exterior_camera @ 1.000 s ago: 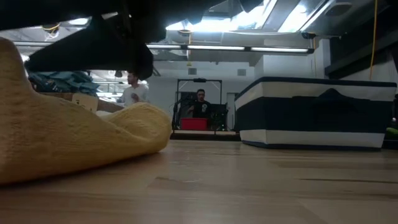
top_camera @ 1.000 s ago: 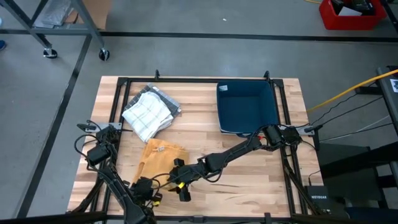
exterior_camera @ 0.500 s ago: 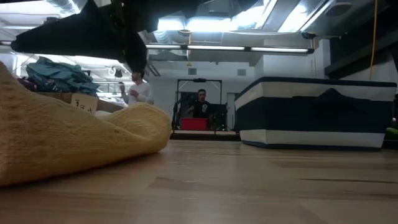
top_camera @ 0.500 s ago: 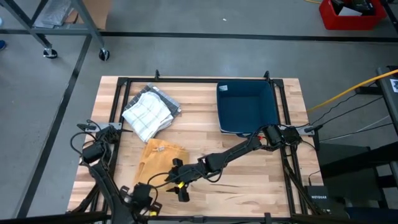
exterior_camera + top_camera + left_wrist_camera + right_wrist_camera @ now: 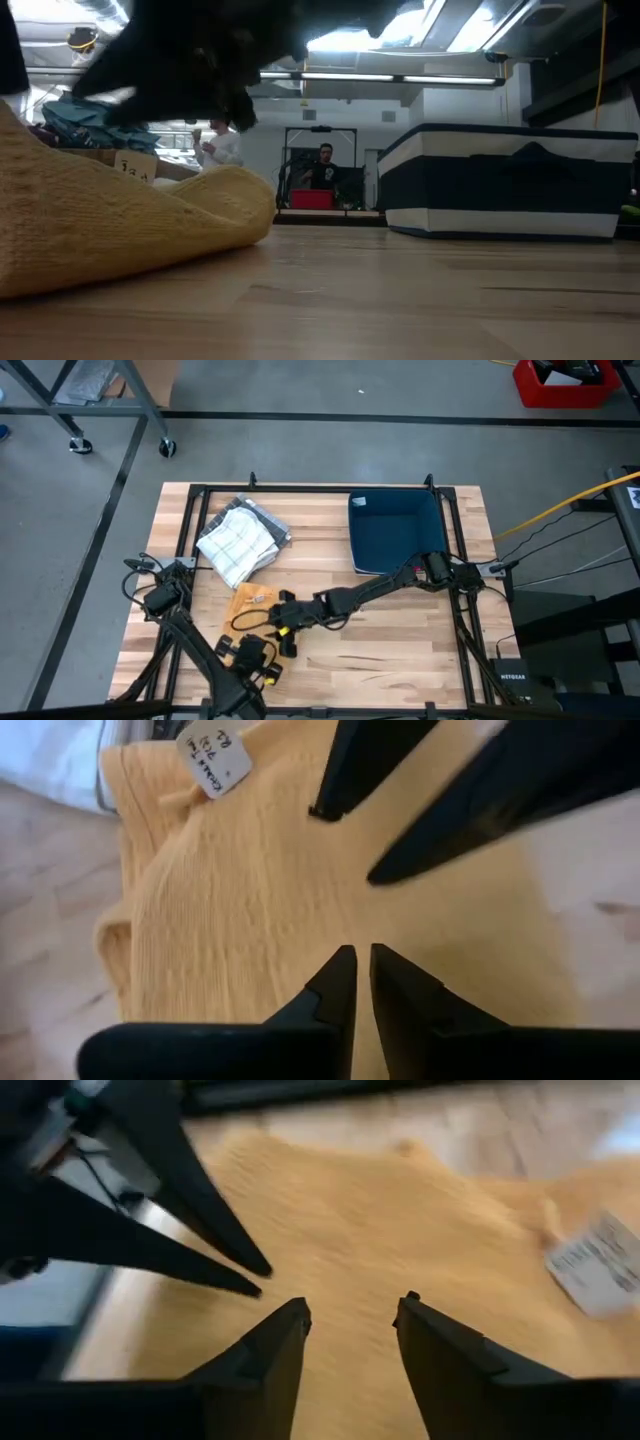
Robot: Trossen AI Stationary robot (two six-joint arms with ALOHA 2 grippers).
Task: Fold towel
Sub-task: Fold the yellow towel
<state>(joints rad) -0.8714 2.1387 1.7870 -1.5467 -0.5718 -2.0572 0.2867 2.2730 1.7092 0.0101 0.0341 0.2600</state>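
A yellow towel (image 5: 250,600) lies flat on the wooden table near its front, left of the middle, with a white tag (image 5: 213,760) on it. The low view shows it as a low yellow mound (image 5: 100,230). My left gripper (image 5: 362,970) stands over the towel's near part (image 5: 258,650), its fingers shut to a thin slit. My right gripper (image 5: 352,1315) is open and points at the towel (image 5: 400,1210) from the right (image 5: 284,640). The tips of the two grippers face each other closely. My left gripper's fingertips (image 5: 340,970) stand slanting down right over the towel's surface (image 5: 300,920). They do not touch it or hold any cloth. The towel shows flat and unraised around them.
A white checked cloth (image 5: 238,540) lies at the far left, and a navy bin (image 5: 397,535) stands at the far right. Bare wood (image 5: 380,650) lies to the right of the towel. Two people (image 5: 322,165) are in the room behind the table.
My left gripper has risen from the table's near edge and gone toward the far right, over the towel. My right gripper has gone toward the far edge, over the right side of the towel's middle. The towel has kept its shape.
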